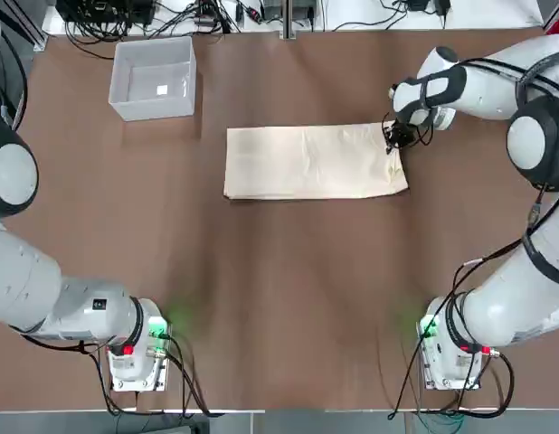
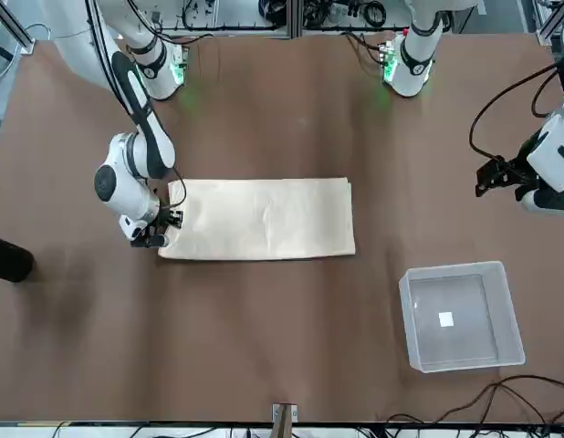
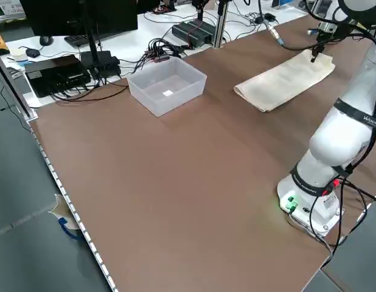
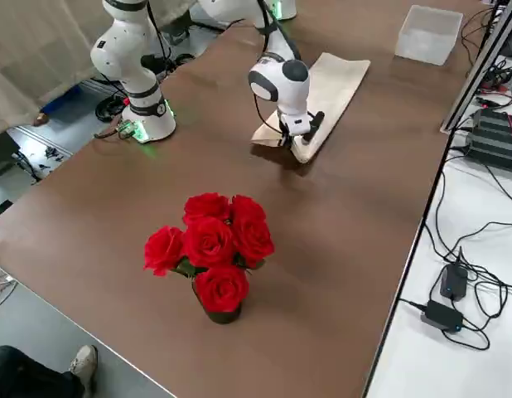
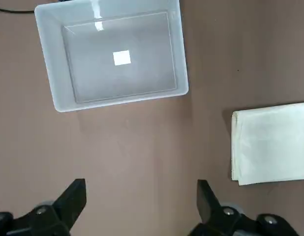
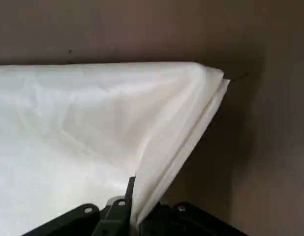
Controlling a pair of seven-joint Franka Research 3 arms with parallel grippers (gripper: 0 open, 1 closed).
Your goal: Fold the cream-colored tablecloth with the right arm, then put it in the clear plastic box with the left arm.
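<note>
The cream-colored tablecloth (image 1: 311, 163) (image 2: 259, 219) lies folded into a long rectangle at mid-table. My right gripper (image 1: 394, 138) (image 2: 154, 239) is low at its far right corner, shut on the layered cloth edge (image 6: 157, 162), which rises between the fingers in the right wrist view. The clear plastic box (image 1: 155, 110) (image 2: 464, 360) (image 5: 120, 101) stands at the far left, holding only a small white label. My left gripper (image 5: 140, 196) (image 2: 492, 178) hangs open above bare table on the left, between the box and the cloth's left end (image 5: 272, 142), with nothing in it.
A vase of red roses (image 4: 210, 249) stands on the table's right part, about midway between the robot's side and the far edge. Cables and electronics (image 1: 171, 14) (image 3: 54, 70) line the far edge beyond the box. Both arm bases (image 1: 135, 348) (image 1: 451, 348) sit at the near edge.
</note>
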